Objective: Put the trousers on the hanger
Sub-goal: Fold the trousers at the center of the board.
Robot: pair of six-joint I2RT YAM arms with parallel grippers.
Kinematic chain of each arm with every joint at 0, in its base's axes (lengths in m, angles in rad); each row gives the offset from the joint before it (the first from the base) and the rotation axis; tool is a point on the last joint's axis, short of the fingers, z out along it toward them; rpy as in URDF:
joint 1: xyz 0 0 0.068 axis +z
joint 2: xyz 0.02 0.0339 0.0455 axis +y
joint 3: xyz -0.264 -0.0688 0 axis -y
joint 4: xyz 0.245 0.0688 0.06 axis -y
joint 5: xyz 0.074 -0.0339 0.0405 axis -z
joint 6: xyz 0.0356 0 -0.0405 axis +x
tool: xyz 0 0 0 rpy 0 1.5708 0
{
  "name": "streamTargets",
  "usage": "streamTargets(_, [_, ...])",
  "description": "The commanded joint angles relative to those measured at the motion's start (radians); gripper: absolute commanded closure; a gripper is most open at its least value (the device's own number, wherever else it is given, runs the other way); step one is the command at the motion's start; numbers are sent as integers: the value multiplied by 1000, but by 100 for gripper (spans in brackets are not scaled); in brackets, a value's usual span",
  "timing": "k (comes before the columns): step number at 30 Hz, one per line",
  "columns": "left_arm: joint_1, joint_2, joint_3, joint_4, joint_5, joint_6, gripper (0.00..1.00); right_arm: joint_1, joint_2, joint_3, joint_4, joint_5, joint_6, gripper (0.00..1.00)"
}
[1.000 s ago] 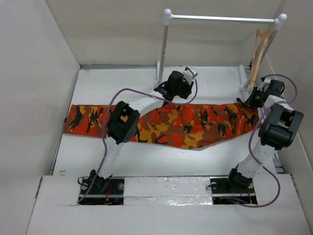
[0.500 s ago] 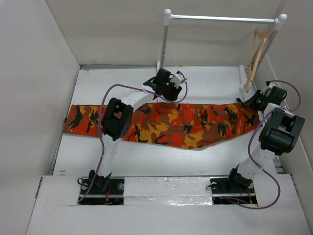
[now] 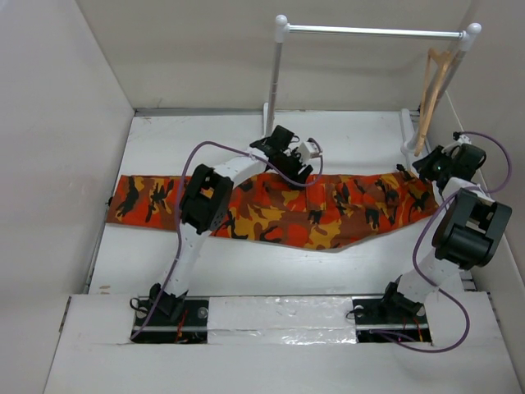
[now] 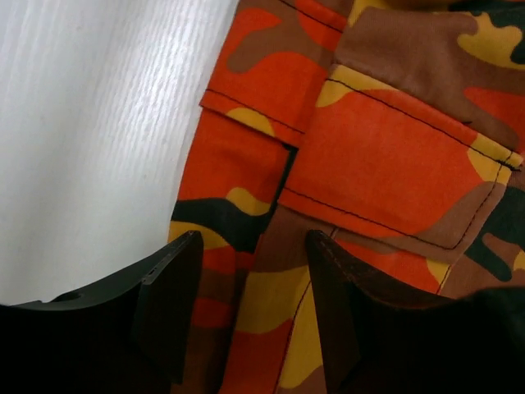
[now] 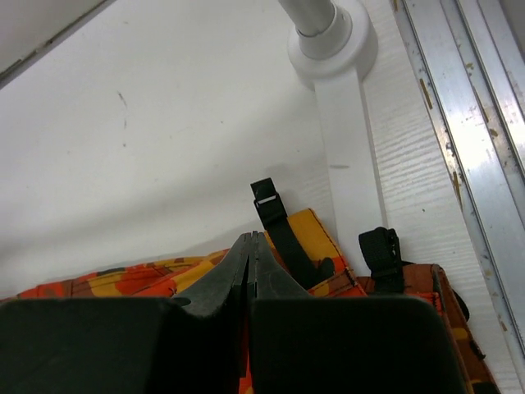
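Observation:
The camouflage trousers (image 3: 328, 209) lie flat across the table, legs to the left and waist to the right. My left gripper (image 3: 297, 164) hovers over their far edge near the middle. In the left wrist view it (image 4: 254, 279) is open, with nothing between its fingers (image 4: 168, 300) and a pocket flap (image 4: 385, 164) just ahead on the cloth below. My right gripper (image 3: 424, 168) sits at the waist end. In the right wrist view it (image 5: 253, 245) is shut and empty, above the waistband with its black straps (image 5: 279, 226). The tan wooden hanger (image 3: 432, 86) hangs at the rail's right end.
A white rail (image 3: 369, 31) on two posts stands at the back of the table; its right post base (image 5: 332, 41) is just beyond the waistband. A metal track (image 5: 467, 123) runs along the right edge. Side walls close the table in.
My left gripper has let go and opened, swinging over the trousers' far edge. My right gripper has stayed shut and risen slightly.

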Motion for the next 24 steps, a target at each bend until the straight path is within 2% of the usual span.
streamTargets(1, [-26,12,60,-50,87,38,47,-6,-35,12,59,-14,-1,100])
streamTargets(5, [-35,42,80,-21,74,10,40,-6,-26,16,45,-20,-17,100])
streamTargets(9, [-35,56,96,-12,99,-10,40,29,-6,26,31,-19,-39,100])
streamTargets(12, [-35,56,103,-21,122,-5,44,38,14,36,14,-16,-53,100])
streamTargets(14, [-35,58,110,-29,125,1,53,38,23,36,14,-11,-51,100])
streamTargets(15, [-35,61,111,-33,123,4,56,38,26,38,14,-8,-51,94])
streamTargets(19, [-35,72,119,-43,129,9,80,47,58,75,-33,-3,-77,80])
streamTargets(22, [-35,70,133,-55,134,13,91,56,78,102,-76,4,-106,73])
streamTargets(24, [-35,66,133,-56,129,15,92,56,74,101,-87,27,-111,61])
